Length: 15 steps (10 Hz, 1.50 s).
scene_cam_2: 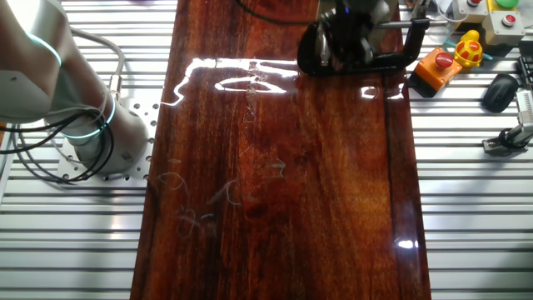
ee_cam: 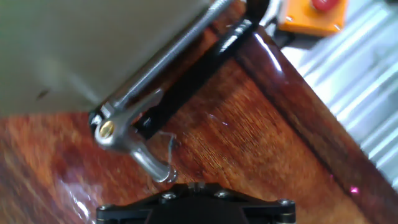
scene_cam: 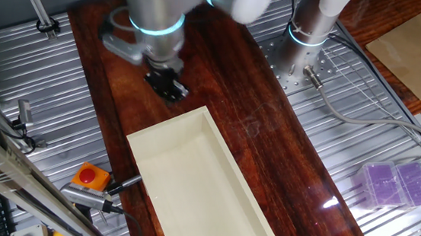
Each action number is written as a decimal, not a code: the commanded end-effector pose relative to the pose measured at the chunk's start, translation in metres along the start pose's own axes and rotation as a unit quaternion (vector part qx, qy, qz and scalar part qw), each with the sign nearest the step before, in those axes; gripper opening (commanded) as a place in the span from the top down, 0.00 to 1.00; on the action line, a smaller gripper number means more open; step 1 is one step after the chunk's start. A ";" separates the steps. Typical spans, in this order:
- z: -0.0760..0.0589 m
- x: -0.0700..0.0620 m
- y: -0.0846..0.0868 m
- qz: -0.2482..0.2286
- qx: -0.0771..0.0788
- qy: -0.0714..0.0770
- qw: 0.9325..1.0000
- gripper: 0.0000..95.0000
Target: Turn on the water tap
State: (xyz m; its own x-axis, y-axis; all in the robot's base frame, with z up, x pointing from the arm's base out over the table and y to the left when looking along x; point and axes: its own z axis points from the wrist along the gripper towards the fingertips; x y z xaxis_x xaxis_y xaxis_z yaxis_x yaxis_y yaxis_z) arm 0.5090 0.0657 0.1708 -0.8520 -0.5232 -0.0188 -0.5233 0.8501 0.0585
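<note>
The water tap (ee_cam: pixel 118 132) is a small silver fitting with a brass centre and a curved silver lever (ee_cam: pixel 151 163). It sits at the end of a black C-clamp (ee_cam: pixel 202 65) whose long steel screw (ee_cam: pixel 168 53) runs up to the right. In the hand view only the gripper's black body shows along the bottom edge, just below the lever; the fingers are hidden. In one fixed view the gripper (scene_cam: pixel 167 85) hangs low over the wood table beside the cream box. In the other fixed view the gripper (scene_cam_2: pixel 344 40) is right above the C-clamp (scene_cam_2: pixel 375 60).
A long cream box (scene_cam: pixel 204 186) lies on the dark wood table (scene_cam_2: pixel 283 183). An orange stop button (scene_cam_2: pixel 437 65) sits on the metal surface beside the clamp. A purple box (scene_cam: pixel 396 184) is off to the right. The arm's base (scene_cam_2: pixel 92 133) stands beside the wood.
</note>
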 end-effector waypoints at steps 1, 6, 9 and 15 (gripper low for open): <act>0.003 0.005 -0.019 -0.055 0.001 0.005 0.998 1.00; 0.004 0.006 -0.018 0.085 0.015 0.013 0.996 1.00; 0.014 0.029 -0.059 0.074 0.013 0.021 0.997 1.00; 0.022 0.056 -0.091 0.046 0.010 0.014 0.999 1.00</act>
State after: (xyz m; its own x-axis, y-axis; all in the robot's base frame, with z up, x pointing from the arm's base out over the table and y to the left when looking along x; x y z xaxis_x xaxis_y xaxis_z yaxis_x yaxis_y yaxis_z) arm 0.5085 -0.0392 0.1431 -0.9067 -0.4209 0.0273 -0.4199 0.9068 0.0370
